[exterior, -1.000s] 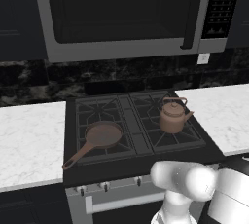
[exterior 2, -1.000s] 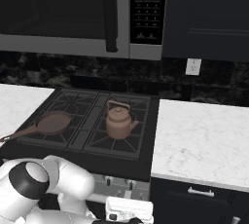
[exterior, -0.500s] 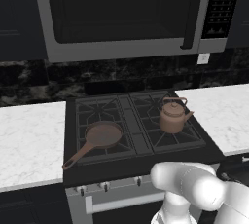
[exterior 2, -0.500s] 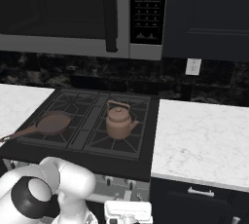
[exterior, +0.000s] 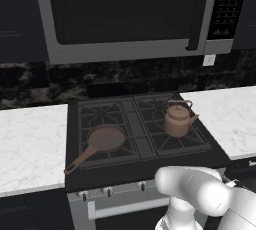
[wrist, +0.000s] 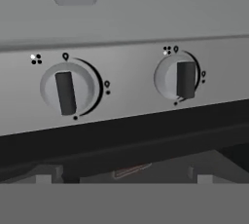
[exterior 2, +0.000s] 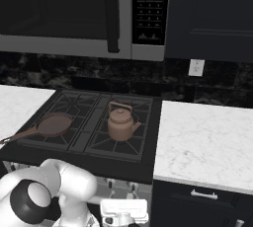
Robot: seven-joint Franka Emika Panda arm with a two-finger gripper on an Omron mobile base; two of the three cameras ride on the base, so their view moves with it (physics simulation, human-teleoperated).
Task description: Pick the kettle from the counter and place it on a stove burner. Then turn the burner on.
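The copper-brown kettle (exterior: pixel 177 120) (exterior 2: pixel 120 123) stands upright on the front right stove burner (exterior: pixel 194 143) (exterior 2: pixel 105 145), its spout turned toward the white marble counter (exterior: pixel 226 116) (exterior 2: pixel 202 137). My gripper (exterior 2: pixel 123 215) hangs low in front of the stove's control panel, well below the kettle and apart from it. Its fingers are hidden, so I cannot tell how they stand. The hand view faces two round knobs, a left knob (wrist: pixel 68 90) and a right knob (wrist: pixel 179 78), each with its dark bar upright.
A brown long-handled frying pan (exterior: pixel 104 140) (exterior 2: pixel 52 124) lies on the front left burner. A microwave (exterior: pixel 125 14) hangs above the stove. More marble counter (exterior: pixel 30 146) runs to the left. My white arm (exterior: pixel 200 194) crosses in front of the oven.
My arm's elbow has shifted slightly in front of the oven. The kettle and the pan stay where they were.
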